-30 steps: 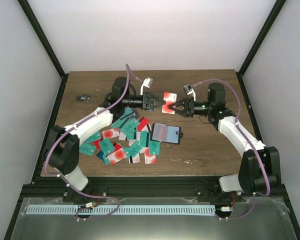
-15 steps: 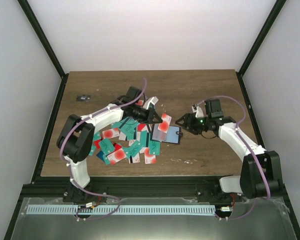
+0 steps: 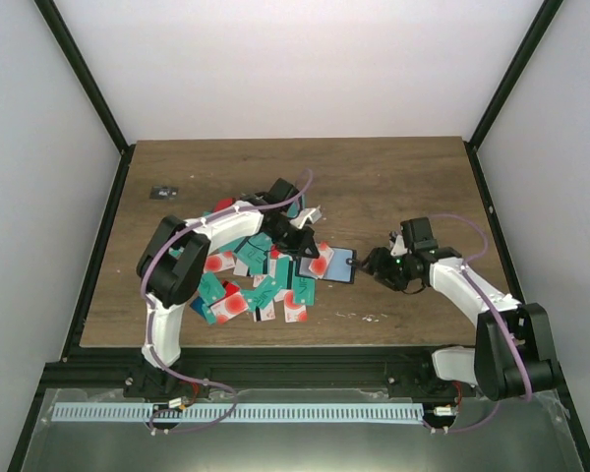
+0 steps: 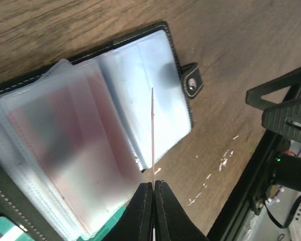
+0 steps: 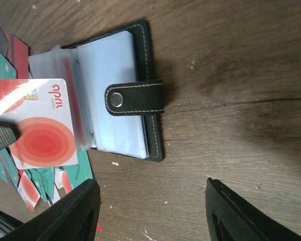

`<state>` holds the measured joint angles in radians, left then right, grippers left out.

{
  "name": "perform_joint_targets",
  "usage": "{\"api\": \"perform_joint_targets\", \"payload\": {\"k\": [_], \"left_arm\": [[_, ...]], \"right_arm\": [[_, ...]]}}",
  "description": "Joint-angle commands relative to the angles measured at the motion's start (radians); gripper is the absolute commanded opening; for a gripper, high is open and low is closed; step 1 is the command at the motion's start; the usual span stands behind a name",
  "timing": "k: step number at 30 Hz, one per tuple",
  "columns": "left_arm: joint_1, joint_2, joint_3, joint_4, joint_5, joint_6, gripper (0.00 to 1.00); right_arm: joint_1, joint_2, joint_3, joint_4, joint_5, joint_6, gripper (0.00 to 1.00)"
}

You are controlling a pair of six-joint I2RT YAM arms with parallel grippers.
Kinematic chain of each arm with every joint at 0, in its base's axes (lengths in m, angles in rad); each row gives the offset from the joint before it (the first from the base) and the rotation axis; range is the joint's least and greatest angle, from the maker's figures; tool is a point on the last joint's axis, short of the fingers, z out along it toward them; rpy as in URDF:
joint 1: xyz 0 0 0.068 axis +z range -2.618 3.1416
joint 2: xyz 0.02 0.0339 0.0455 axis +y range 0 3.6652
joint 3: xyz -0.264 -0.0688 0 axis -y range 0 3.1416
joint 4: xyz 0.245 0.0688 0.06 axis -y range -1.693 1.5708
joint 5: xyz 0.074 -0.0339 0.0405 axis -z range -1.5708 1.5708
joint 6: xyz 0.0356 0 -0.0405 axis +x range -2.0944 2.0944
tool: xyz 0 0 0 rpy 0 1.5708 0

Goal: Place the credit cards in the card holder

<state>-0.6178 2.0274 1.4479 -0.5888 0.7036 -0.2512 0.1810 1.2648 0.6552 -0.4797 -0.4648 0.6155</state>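
We had left end effector (image 4: 153,185) clamped on card (image 4: 152,130), edge-on over open holder (image 5: 154,135) to feed sleeve (image 4: 140,90). Our right end effector (image 5: 151,186) apart, near tab (image 5: 135,98), likely to steady holder on desk (image 5: 231,75).

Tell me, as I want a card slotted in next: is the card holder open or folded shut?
Open. The card holder lies spread flat on the table, its clear sleeves facing up and fanned.
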Motion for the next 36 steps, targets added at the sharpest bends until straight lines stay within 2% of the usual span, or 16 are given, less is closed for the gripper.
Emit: {"api": "perform_joint_targets", "payload": {"k": [1,14,36], "left_arm": [[0.002,0.021,0.034,-0.073,-0.073,0.035,0.04],[0.001,0.073,0.081,-0.124,-0.03,0.073,0.04],[0.001,0.17,0.186,-0.17,-0.04,0.022,0.04]], "right_arm": [[-0.006,-0.016,-0.016,0.025,0.022,0.023,0.59],[-0.005,0.02,-0.052,0.095,-0.023,0.053,0.59],[-0.006,0.136,-0.053,0.199,-0.099,0.059,0.55]]}}
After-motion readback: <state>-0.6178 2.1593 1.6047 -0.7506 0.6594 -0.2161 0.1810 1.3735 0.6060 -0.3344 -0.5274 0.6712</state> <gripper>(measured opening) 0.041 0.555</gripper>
